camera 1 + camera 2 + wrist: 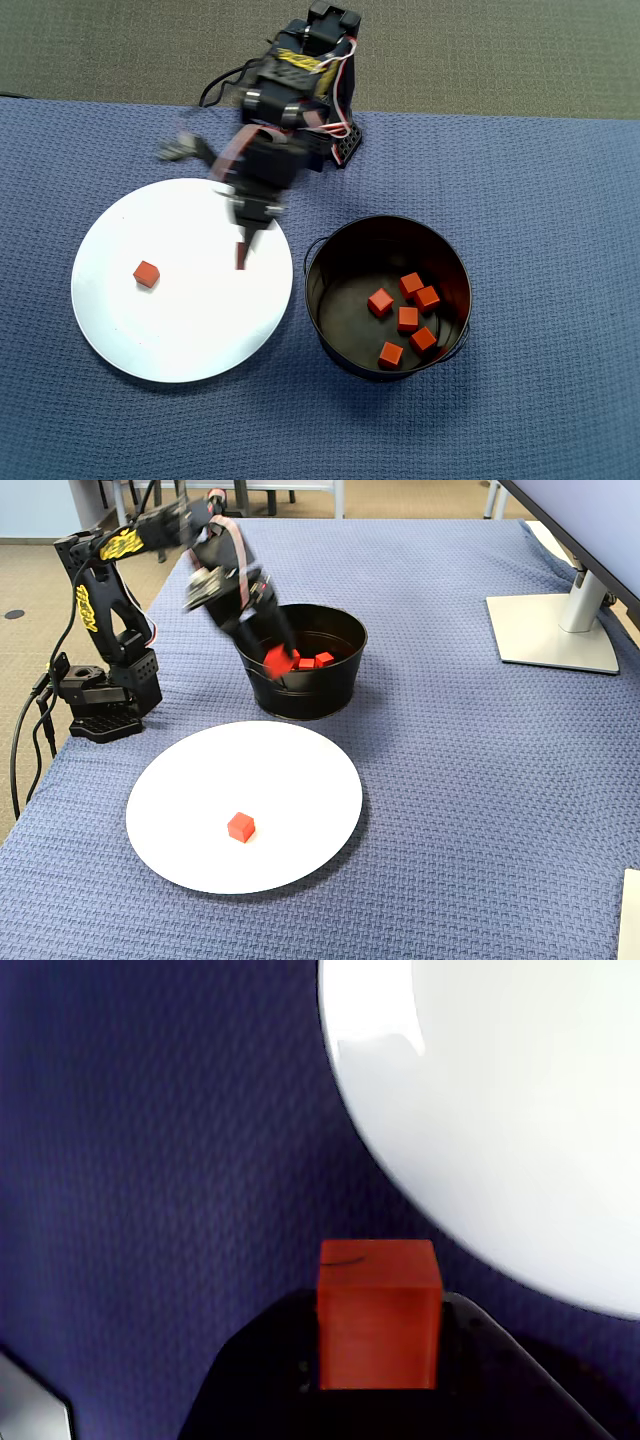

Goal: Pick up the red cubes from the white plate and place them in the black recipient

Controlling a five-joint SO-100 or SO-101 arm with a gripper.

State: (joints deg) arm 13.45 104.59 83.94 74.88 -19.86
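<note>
In the wrist view, a red cube (379, 1312) is clamped in the gripper (379, 1360) at lower centre. Beyond it, the white plate (520, 1140) fills the upper right. Overhead, six cubes (407, 319) are seen in the black recipient (330, 300).

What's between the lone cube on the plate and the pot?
Overhead view: bare plate, the hand holding a cube above it, then a strip of blue cloth before the pot.
</note>
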